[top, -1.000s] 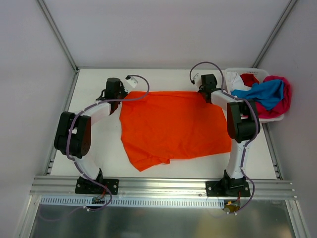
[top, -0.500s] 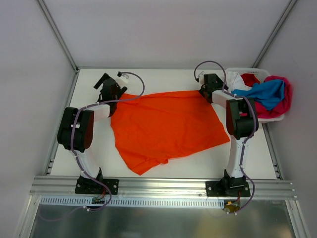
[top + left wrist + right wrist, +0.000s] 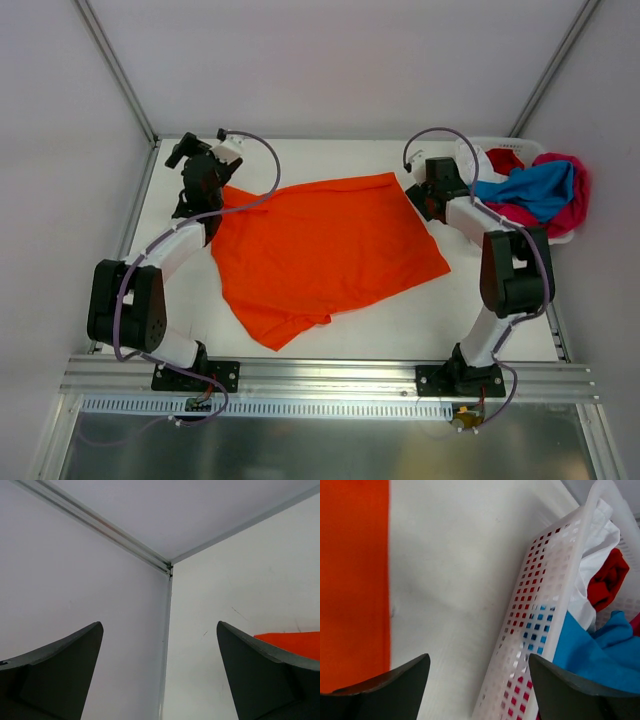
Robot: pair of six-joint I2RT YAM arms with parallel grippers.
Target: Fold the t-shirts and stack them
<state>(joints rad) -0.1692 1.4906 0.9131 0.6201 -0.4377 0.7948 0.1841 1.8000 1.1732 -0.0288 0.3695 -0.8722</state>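
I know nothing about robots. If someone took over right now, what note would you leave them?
Left gripper: open, empty, near the table's far left corner.
Right gripper: open, empty, between the orange t-shirt and the basket.
The orange t-shirt lies spread out, unfolded.
The blue t-shirt, red t-shirt, white t-shirt and pink t-shirt are heaped in the basket.
Done: nothing folded or stacked.
Left: fold every t-shirt, then stack.

We see the orange t-shirt [image 3: 325, 255] as soft, matt cloth with light creases, and the tabletop [image 3: 330, 160] as smooth, matt white. The basket [image 3: 545, 605] is smooth white plastic, perforated; the blue t-shirt [image 3: 590, 655] is matt cloth. The frame rail [image 3: 330, 375] is brushed metal. The left tool [image 3: 159, 625] has matt dark plastic fingers [image 3: 60, 670].
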